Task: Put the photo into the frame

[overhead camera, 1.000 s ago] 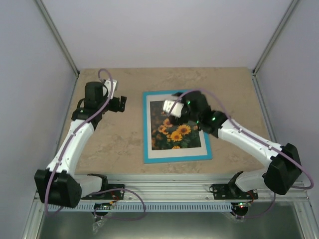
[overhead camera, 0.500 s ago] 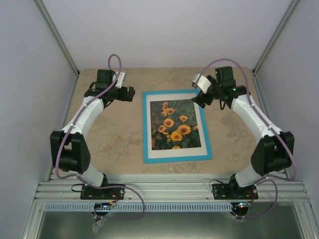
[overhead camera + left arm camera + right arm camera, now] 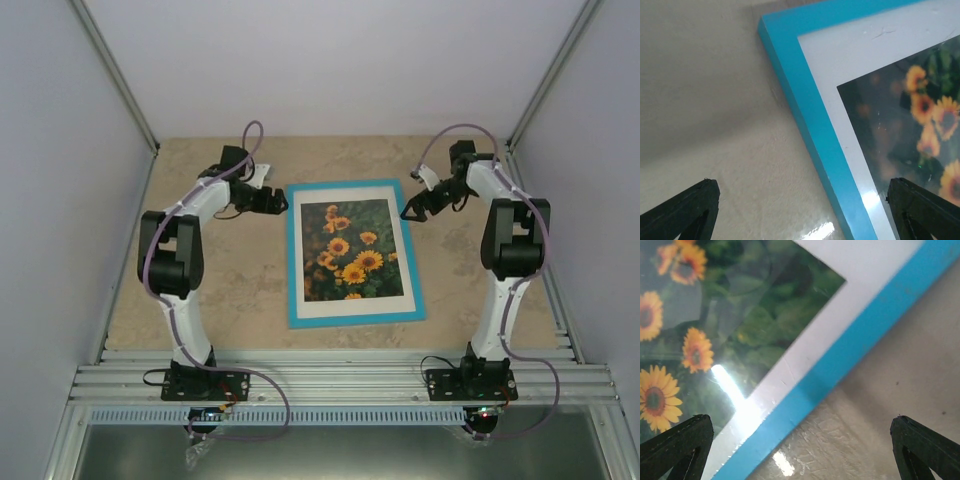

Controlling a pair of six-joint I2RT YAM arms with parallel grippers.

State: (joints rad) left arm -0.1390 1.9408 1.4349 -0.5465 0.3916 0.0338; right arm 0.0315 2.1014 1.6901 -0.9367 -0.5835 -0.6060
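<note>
You have the frame (image 3: 296, 300) lying flat and face up in the middle of the table (image 3: 230, 290), whose top is a beige, stone-patterned sheet. The photo (image 3: 352, 250) sits inside it, bordered by a white mat (image 3: 352, 308). Both wrist views show bright glare streaks on the frame's glazing and on the glossy tabletop beside it. The left gripper (image 3: 277, 203) is just beside the frame's far left corner and the right gripper (image 3: 411, 211) just beside its far right corner. Each has its fingers spread wide and has hold of nothing. Neither wrist view lets you tell whether the fingertips touch the table. Plain pale walls close the table in on three sides, with slanting metal posts (image 3: 115, 80) at the far corners. A ribbed aluminium rail (image 3: 340, 380) runs along the near edge under both arm bases.
</note>
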